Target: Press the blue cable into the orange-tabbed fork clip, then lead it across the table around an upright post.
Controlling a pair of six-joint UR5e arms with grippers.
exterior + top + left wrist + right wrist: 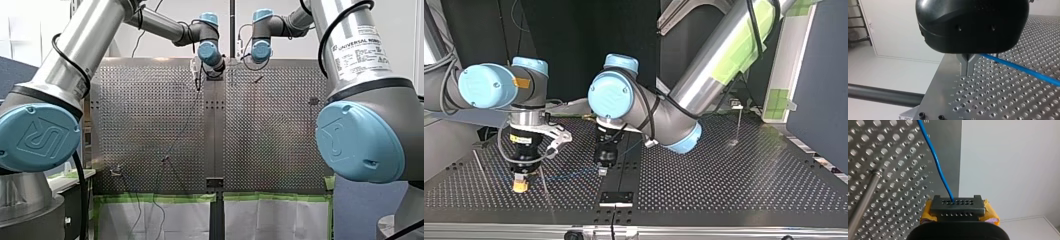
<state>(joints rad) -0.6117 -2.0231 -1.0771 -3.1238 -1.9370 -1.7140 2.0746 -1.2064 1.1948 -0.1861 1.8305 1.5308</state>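
Close to the table's (pixel 734 185) near edge in the top view, our right gripper (pixel 956 206) pinches the blue cable (pixel 935 160) between its yellow pads (pixel 991 214), beside a metal post (pixel 865 197). The cable stretches across to our left gripper (pixel 968 73), whose metal fingers (pixel 964 65) are pressed together; it emerges from behind them, and we cannot tell whether they grip it

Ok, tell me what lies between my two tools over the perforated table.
In the top view a thin blue cable stretches across that gap, from my right tool to my left tool, above the perforated metal table.
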